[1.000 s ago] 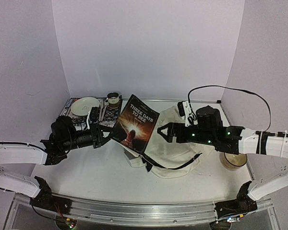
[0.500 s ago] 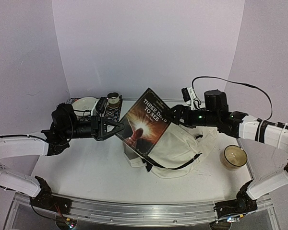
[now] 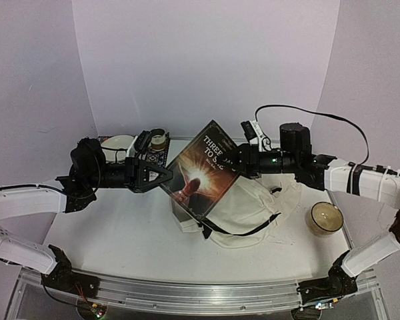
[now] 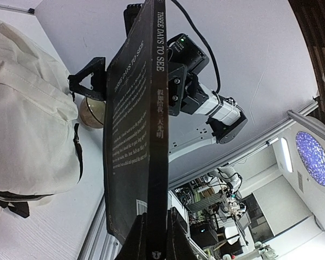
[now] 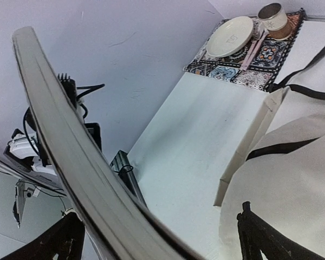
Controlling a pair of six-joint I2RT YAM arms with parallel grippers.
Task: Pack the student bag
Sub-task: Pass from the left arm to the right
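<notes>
Over mid-table, left gripper (image 3: pixel 165 176) is clamped tight on the left edge of the book (image 3: pixel 201 175), "Three Days to See", holding it tilted in the air. Right gripper (image 3: pixel 232 160) is spread fully wide, jaws straddling the book's upper right edge, not gripping it. Student bag (image 3: pixel 253 207) lies slumped on the table (image 3: pixel 120 227), under and right of the book. It looks soft, light and floppy. The mouth will likely sag shut, so grab the opening's hem or the black strap (image 3: pixel 243 231).

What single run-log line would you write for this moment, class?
left tool: shut on book | right tool: open, straddling book's opposite edge | book: held tilted over student bag
</notes>
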